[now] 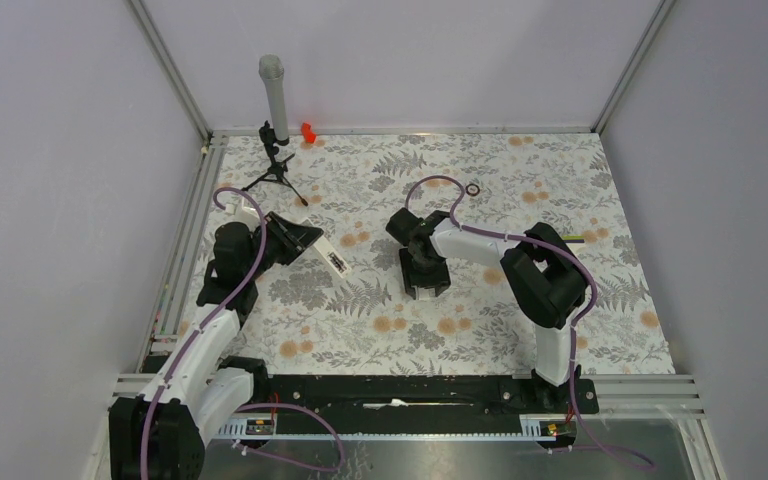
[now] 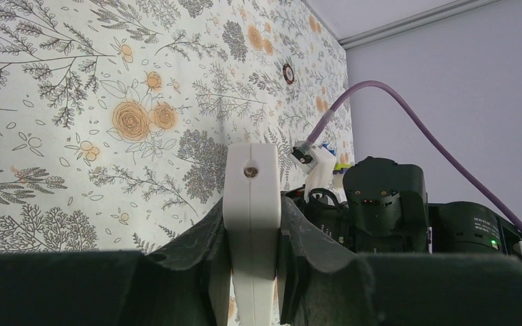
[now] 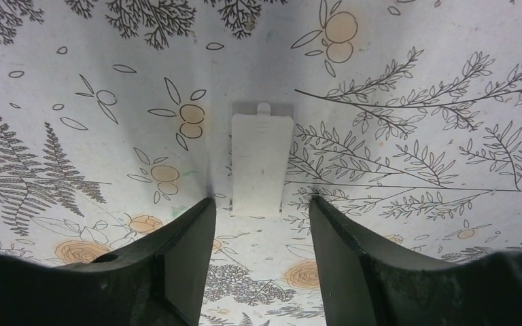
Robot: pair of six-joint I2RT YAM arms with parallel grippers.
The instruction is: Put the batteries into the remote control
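Note:
The remote control (image 2: 251, 197), a slim white bar, stands edge-on between my left gripper's (image 2: 251, 234) black fingers, which are shut on it. From above, the remote (image 1: 333, 259) sticks out of the left gripper (image 1: 308, 240) toward the table's middle, held well above the cloth. My right gripper (image 1: 426, 283) points down at the table centre. Its jaws (image 3: 259, 207) stand open with the near end of a white strip between them. The short white strip (image 3: 259, 166) with a small tab lies flat and reaches beyond the fingertips. The batteries are not in view.
A small dark ring (image 1: 473, 188) lies at the back of the flowered cloth (image 1: 520, 200). A grey tube on a black tripod (image 1: 274, 120) and a small red piece (image 1: 307, 131) stand at the back left. A yellow-tipped piece (image 1: 582, 238) lies behind the right arm.

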